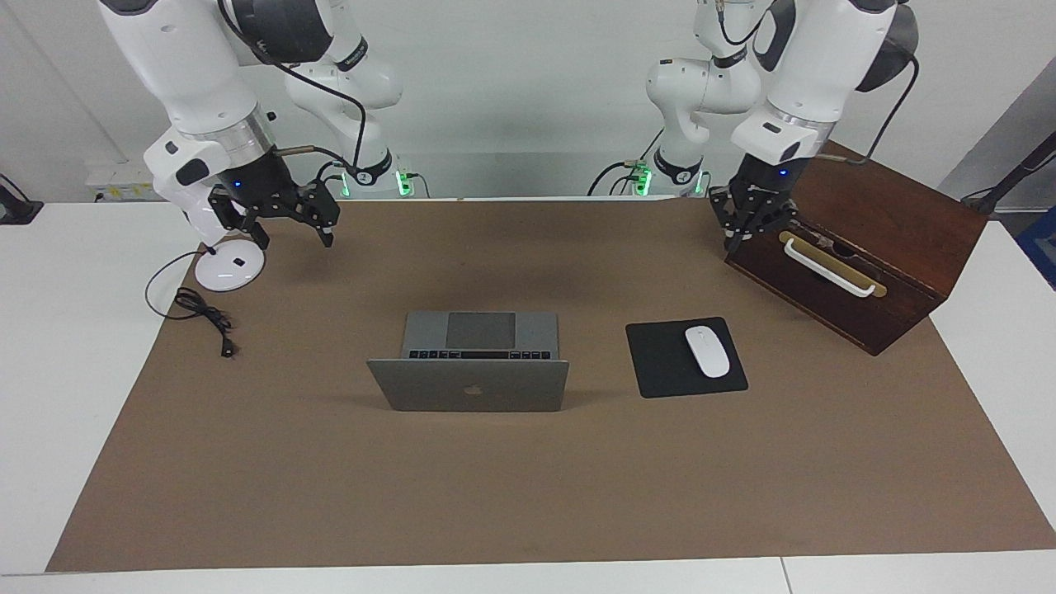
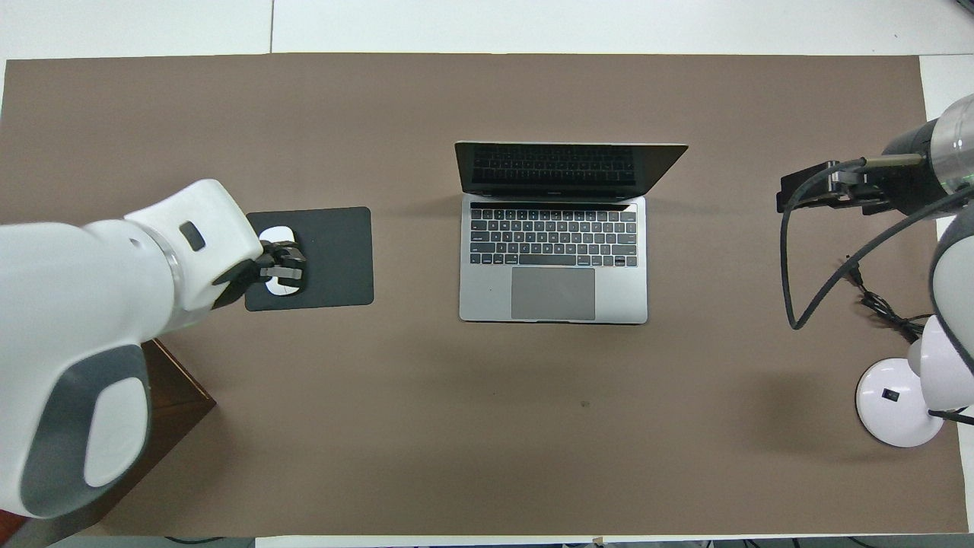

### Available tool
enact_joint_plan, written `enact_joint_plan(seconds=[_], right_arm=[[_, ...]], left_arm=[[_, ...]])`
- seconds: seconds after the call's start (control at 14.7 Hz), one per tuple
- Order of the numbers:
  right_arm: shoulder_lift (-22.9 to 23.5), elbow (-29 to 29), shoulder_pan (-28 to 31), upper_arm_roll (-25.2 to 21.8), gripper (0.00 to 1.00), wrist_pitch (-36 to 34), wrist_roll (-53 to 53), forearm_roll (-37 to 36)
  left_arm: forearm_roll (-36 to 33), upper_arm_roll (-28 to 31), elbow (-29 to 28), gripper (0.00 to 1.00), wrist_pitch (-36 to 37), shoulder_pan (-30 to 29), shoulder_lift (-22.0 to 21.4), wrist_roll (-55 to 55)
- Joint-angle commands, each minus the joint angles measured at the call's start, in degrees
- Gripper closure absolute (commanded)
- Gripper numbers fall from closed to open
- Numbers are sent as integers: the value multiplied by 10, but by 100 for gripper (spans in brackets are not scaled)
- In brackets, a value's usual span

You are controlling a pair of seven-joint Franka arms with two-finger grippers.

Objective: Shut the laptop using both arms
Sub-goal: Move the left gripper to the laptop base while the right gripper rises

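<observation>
The silver-grey laptop stands open in the middle of the brown mat. Its lid is upright and its keyboard and trackpad face the robots. My left gripper is closed and empty, up in the air beside the wooden box, toward the left arm's end. In the overhead view it covers the mouse. My right gripper is open and empty, up in the air over the mat at the right arm's end. Both are well apart from the laptop.
A black mouse pad with a white mouse lies beside the laptop toward the left arm's end. A dark wooden box with a white handle stands nearer to the robots. A white round base with a black cable sits at the right arm's end.
</observation>
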State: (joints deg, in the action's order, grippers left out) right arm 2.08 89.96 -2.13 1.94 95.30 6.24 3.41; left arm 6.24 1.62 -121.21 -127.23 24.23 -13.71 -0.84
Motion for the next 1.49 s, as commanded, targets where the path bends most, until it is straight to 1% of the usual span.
enact_joint_plan(seconds=[0.0,0.07,0.2,0.34,0.41,0.54,0.75,0.81,0.88,0.95,1.02,1.09,1.22,1.29,1.36,1.43], right_arm=[[51,-64,0,2,0,-4,-11,-8],[69,-86,0,3,0,-14,-12,-10],[98,-118,-1,3,0,-21,-12,-10],[118,-130,0,17,0,-17,-12,-12],[124,-136,0,18,2,-13,-11,-11],[142,-152,0,19,9,-11,-11,-8],[168,-173,0,32,18,13,-11,-9],[184,-197,0,35,20,10,-11,-12],[200,-213,0,36,25,8,-11,-12],[212,-228,-1,36,28,9,-11,-12],[226,-244,-11,36,37,10,-11,-13],[241,-264,-20,36,48,9,-11,-13],[262,-284,-30,36,72,14,-11,-14],[273,-297,-34,36,87,15,-11,-14],[281,-307,-34,36,100,16,-11,-14],[285,-313,-34,36,100,17,-11,-14]], left_arm=[[8,9,-70,100,-59,46,-43,-19],[8,10,-76,100,-71,64,-40,-27],[8,9,-107,100,-123,87,-40,-49],[8,10,-136,100,-180,116,-31,-67],[8,10,-147,100,-214,127,-21,-85],[8,10,-152,100,-254,152,5,-105],[8,10,-152,100,-317,168,53,-106],[8,10,-152,100,-332,169,65,-106],[8,10,-152,100,-345,173,74,-106],[8,10,-152,100,-360,174,83,-105],[8,10,-152,100,-381,174,97,-105],[8,10,-151,100,-402,174,111,-105],[8,11,-148,100,-422,173,127,-105],[8,11,-146,100,-423,173,130,-102],[8,11,-145,100,-428,173,139,-100],[8,11,-144,100,-440,173,144,-99]])
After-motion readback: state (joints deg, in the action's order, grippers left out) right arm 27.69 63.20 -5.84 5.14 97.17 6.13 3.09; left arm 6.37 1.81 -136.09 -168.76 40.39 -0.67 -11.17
